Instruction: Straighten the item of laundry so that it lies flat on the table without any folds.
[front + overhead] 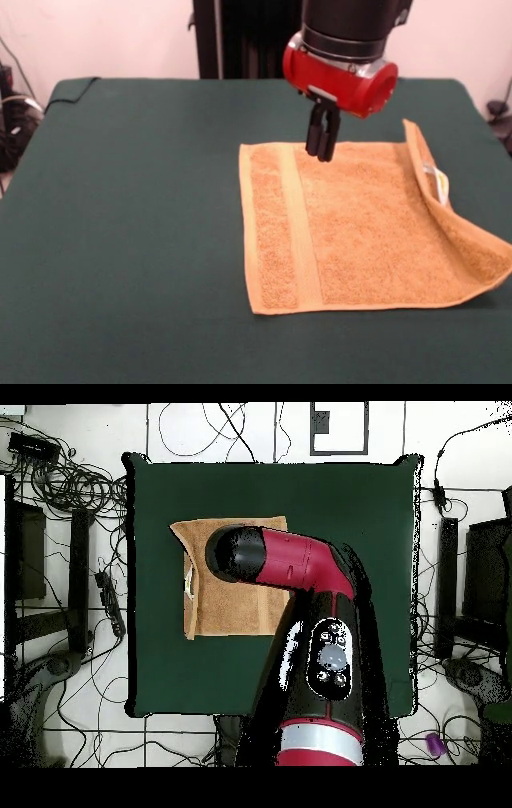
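One big dark green table (128,240) takes up most of the front view, and the orange-tan towel (360,240) lies right of centre on it. It's mostly flat, but the right edge is folded over, with the small white label (440,182) showing on that flap. Gripper (323,152) hangs over the towel, fingers pinched together, holding nothing as far as I can see.

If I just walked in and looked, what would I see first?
Probably the big red and black robot arm, hanging over the orange-tan towel, with its black gripper pointing down at it. The towel lies on a wide dark green table. One side edge of the towel is folded over, showing a small white label.
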### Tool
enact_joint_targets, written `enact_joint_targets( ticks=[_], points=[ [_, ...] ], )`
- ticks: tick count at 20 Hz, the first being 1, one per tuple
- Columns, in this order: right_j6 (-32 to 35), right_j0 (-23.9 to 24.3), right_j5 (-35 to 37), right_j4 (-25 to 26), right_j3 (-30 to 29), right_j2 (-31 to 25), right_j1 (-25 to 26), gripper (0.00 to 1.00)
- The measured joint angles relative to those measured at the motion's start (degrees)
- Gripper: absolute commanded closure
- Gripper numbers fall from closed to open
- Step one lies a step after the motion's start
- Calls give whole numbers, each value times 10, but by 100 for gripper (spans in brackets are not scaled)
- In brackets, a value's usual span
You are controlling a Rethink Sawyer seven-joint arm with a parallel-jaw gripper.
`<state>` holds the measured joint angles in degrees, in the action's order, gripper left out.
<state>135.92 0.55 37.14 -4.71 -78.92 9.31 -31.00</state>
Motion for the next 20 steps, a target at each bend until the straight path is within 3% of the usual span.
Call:
enact_joint_targets(
  ticks=[6, 7, 20],
  points=[
    [0, 0, -6, 0, -4, 0, 0, 100],
    [0, 0, -7, 0, -5, 0, 0, 0],
    [0, -28, -7, 0, -8, 2, 1, 0]
  ],
)
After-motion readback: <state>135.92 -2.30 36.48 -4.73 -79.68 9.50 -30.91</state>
